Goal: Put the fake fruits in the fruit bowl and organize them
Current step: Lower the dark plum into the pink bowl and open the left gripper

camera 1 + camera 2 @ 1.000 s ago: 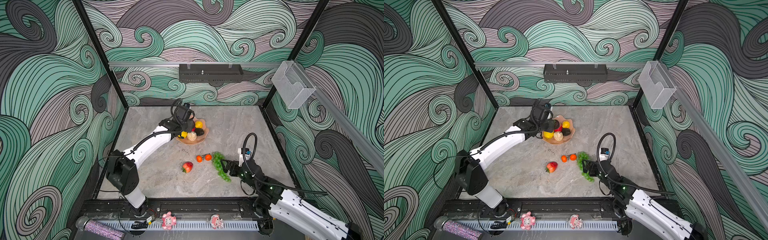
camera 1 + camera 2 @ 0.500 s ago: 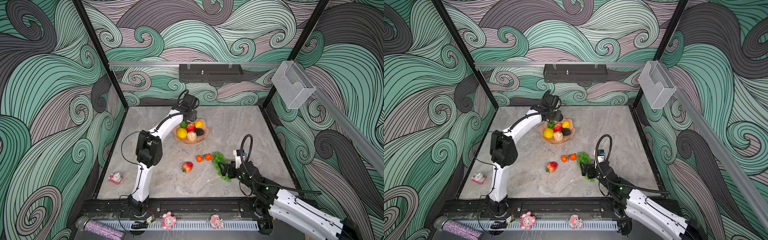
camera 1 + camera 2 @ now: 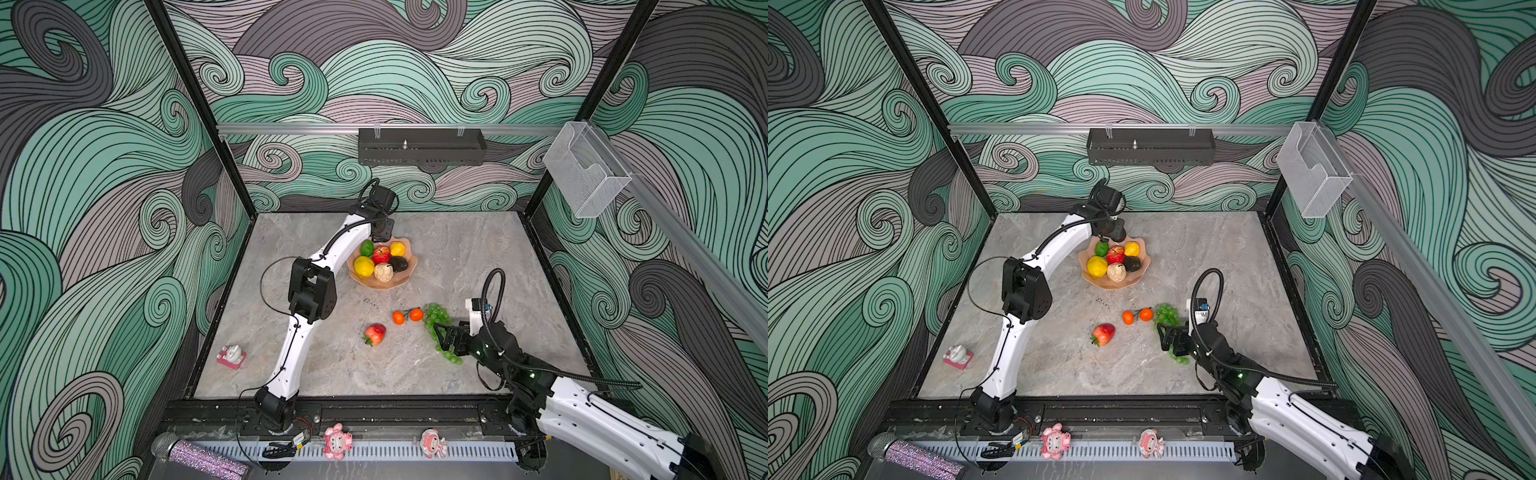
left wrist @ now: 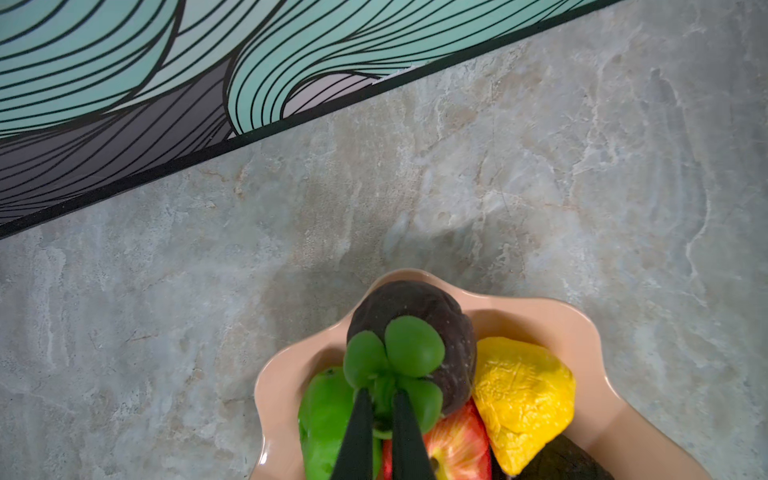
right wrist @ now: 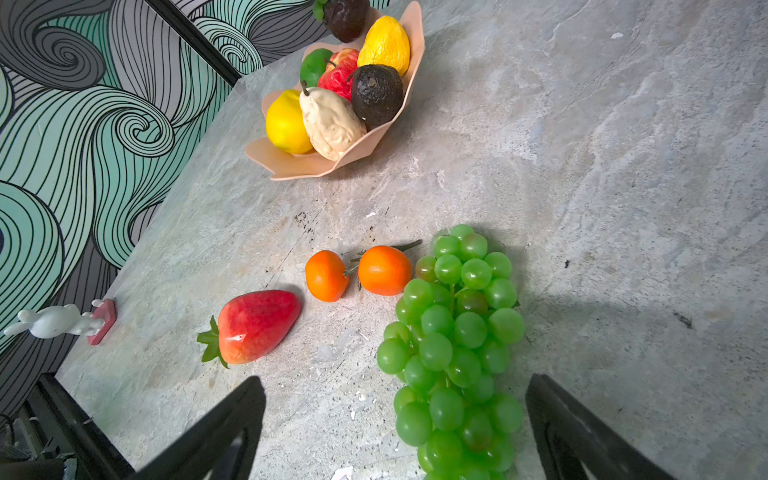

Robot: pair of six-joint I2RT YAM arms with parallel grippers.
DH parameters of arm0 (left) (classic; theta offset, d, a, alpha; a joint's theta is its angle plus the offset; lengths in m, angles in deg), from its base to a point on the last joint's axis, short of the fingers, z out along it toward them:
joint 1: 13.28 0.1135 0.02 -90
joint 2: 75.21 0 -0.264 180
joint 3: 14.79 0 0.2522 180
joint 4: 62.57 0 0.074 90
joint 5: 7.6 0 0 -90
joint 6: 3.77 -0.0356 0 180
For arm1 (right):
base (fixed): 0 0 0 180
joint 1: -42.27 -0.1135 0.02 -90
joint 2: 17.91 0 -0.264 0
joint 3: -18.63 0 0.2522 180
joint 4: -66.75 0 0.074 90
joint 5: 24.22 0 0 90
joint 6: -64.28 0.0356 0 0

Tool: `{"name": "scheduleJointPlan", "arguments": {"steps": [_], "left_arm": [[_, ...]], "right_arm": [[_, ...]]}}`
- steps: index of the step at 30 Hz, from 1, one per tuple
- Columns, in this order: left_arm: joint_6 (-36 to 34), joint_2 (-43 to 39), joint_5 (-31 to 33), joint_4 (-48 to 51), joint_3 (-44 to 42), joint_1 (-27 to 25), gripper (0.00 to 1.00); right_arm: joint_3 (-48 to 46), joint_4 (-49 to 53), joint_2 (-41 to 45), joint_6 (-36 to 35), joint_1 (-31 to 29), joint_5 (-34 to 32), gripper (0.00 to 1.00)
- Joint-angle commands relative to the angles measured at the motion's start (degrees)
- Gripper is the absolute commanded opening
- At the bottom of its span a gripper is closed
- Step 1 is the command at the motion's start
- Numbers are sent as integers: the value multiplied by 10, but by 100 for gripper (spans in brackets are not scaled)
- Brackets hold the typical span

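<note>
The peach fruit bowl [image 3: 409, 277] [image 4: 582, 332] holds a lime [image 3: 367, 248], a red apple [image 3: 381, 254], two yellow fruits, a pale pear [image 5: 328, 120] and an avocado [image 5: 376, 93]. My left gripper [image 4: 382, 399] [image 3: 381, 232] hangs over the bowl's far rim, shut on the green leaves of a dark fruit [image 4: 411, 316]. A strawberry [image 3: 375, 333], two oranges [image 3: 407, 316] and green grapes [image 5: 453, 332] [image 3: 436, 320] lie on the table. My right gripper [image 5: 395, 419] [image 3: 442, 336] is open, its fingers on either side of the near end of the grapes.
A white rabbit figurine [image 3: 232, 356] on a red base stands near the left wall. On the back wall hangs a black shelf [image 3: 422, 146], and a clear box [image 3: 586, 174] is fixed at the right. Pink figurines [image 3: 337, 441] sit on the front rail.
The left arm has swung its elbow forward, uncovering the rabbit figurine, and its gripper has shifted to the bowl's far rim. The right gripper has barely moved over the grapes.
</note>
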Motion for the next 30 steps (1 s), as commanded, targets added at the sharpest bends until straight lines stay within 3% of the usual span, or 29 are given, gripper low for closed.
{"name": "scheduleJointPlan", "arguments": {"steps": [1,7,18,30], "left_arm": [[-5,15,-2,22,21,5,3],[-7,27,-7,25,24,5,6],[-4,18,-16,29,24,5,28],[8,-28,-36,35,13,4,38]], "right_arm": [[-8,-15,1,10,1,3,98],[-14,-21,1,22,2,7,99],[-15,-29,-7,25,1,12,99],[-12,-35,-26,24,1,15,99]]}}
